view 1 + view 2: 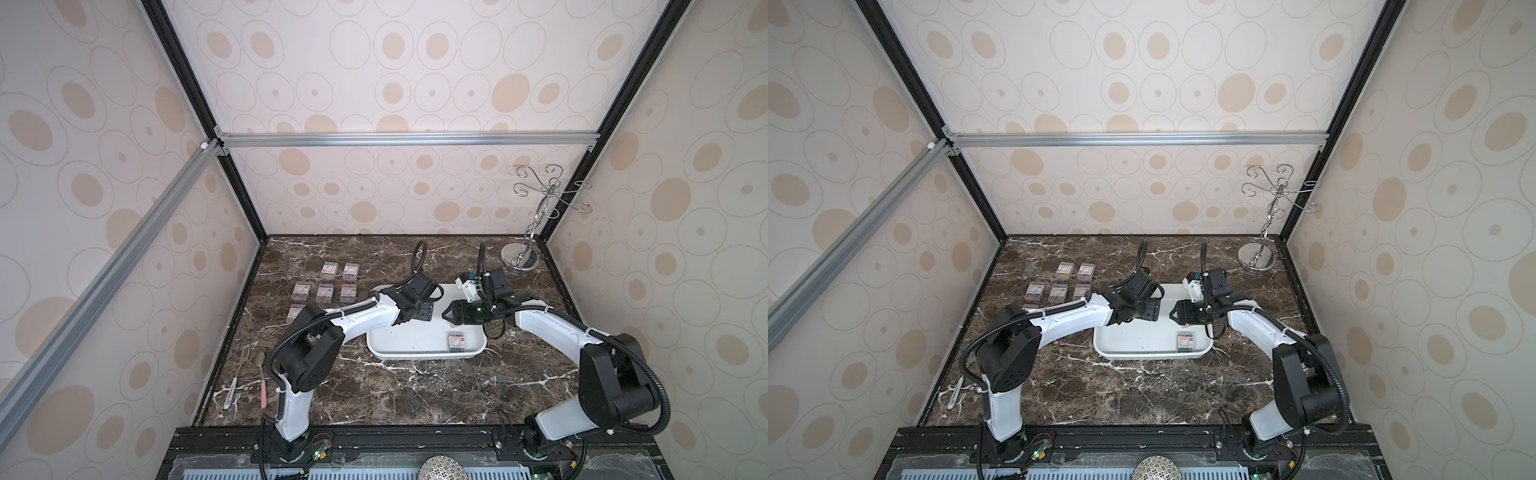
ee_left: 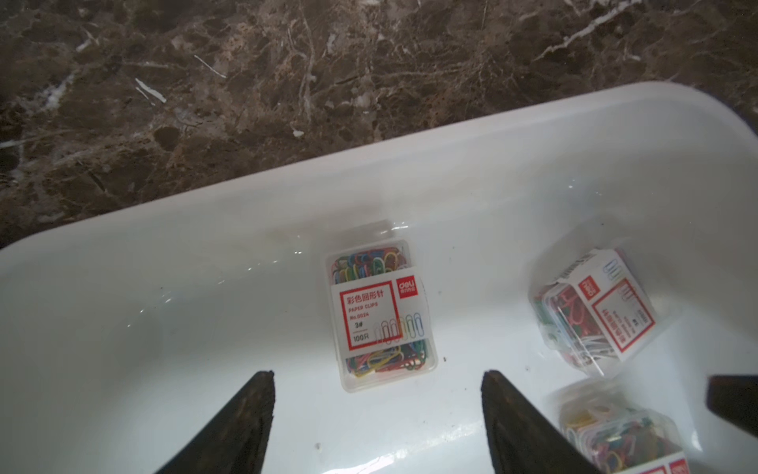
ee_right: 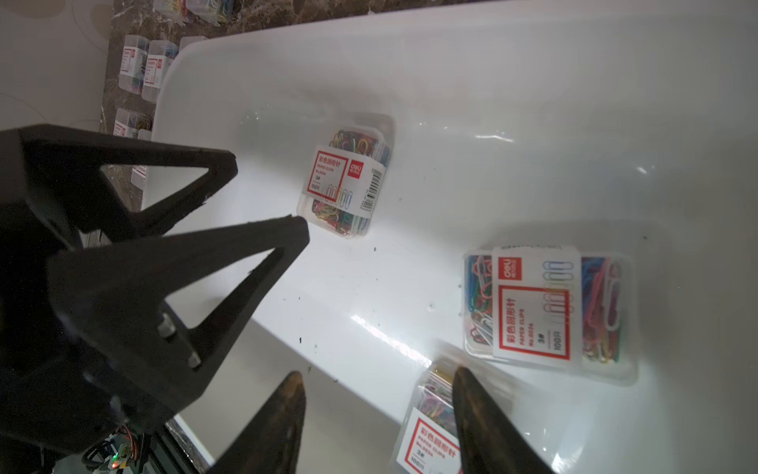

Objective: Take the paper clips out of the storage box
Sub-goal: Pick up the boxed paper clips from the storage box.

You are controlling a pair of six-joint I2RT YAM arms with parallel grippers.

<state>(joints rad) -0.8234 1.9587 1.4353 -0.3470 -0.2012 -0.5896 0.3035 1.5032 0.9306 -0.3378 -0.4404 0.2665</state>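
Note:
The white storage box sits mid-table. Three clear boxes of paper clips show inside it in the right wrist view. In both top views only one shows; the arms hide the others. My left gripper hangs open over the storage box, and a labelled box lies just ahead of its fingertips. My right gripper is open too, one finger in front of a box at the tray wall. The grippers face each other closely.
Several boxes of clips lie in rows on the marble left of the tray. A fork and a spoon lie at the left front. A chrome hook stand stands at the back right.

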